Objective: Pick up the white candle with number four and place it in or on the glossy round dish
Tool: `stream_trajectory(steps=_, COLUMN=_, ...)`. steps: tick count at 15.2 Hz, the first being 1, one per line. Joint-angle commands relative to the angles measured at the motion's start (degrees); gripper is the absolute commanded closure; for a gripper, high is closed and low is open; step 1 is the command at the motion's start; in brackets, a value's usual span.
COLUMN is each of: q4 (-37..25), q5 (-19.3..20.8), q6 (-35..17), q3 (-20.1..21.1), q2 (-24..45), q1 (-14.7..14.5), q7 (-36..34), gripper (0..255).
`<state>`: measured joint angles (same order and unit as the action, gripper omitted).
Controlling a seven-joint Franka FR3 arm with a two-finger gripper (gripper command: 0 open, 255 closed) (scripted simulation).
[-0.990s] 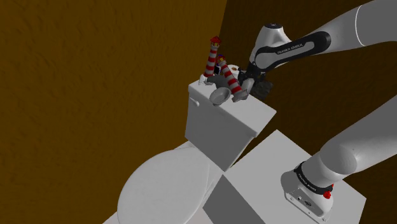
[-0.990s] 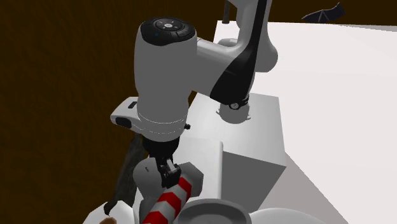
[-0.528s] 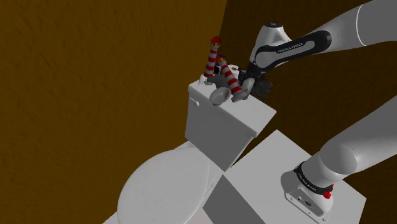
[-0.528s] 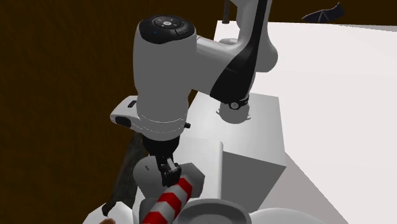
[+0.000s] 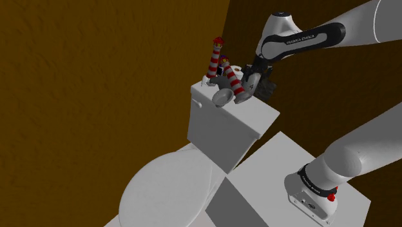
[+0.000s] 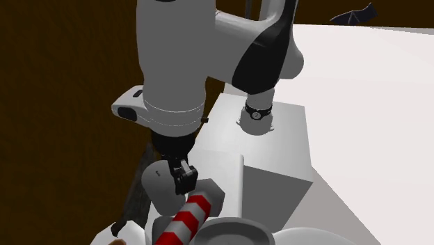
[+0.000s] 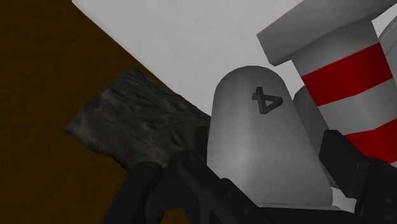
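1. The step in hand looks like the grasp and first lift. The all-black gripper (image 7: 264,175) is narrowed onto the white candle (image 7: 257,140) marked with a raised 4, one finger against each flank, so I judge it held.
2. The candle (image 6: 161,191) is at the wall side of the toilet tank lid (image 5: 254,116). I cannot tell whether its base has left the lid.
3. A red-and-white striped lighthouse figure (image 7: 343,70) stands just beside the candle, and a dark rough lump (image 7: 137,127) lies on its other side.
4. In the second exterior view the grey round dish (image 6: 233,228) lies at about 4 o'clock from the candle. The leaning lighthouse figure (image 6: 184,223) sits between them.
5. In the shoulder view the dish (image 5: 222,97) is at about 8 o'clock from the gripper (image 5: 251,80).
6. The next move calls for a straight rise to clear the striped figure. After that comes a short carry over it and a gentle lowering into the dish.
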<state>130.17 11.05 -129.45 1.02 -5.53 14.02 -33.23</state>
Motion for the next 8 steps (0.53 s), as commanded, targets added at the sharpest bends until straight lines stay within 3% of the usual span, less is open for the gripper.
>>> stream_trajectory(steps=1, q4=-0.6, q5=-0.2, q6=1.4, q3=0.0, q2=-0.8, q1=0.0, q7=0.3, gripper=255)
stream_trajectory(steps=8, q4=-3.9, q5=-1.0, q6=6.7, q3=0.1, q2=-2.9, q1=-0.2, q7=1.3, gripper=255)
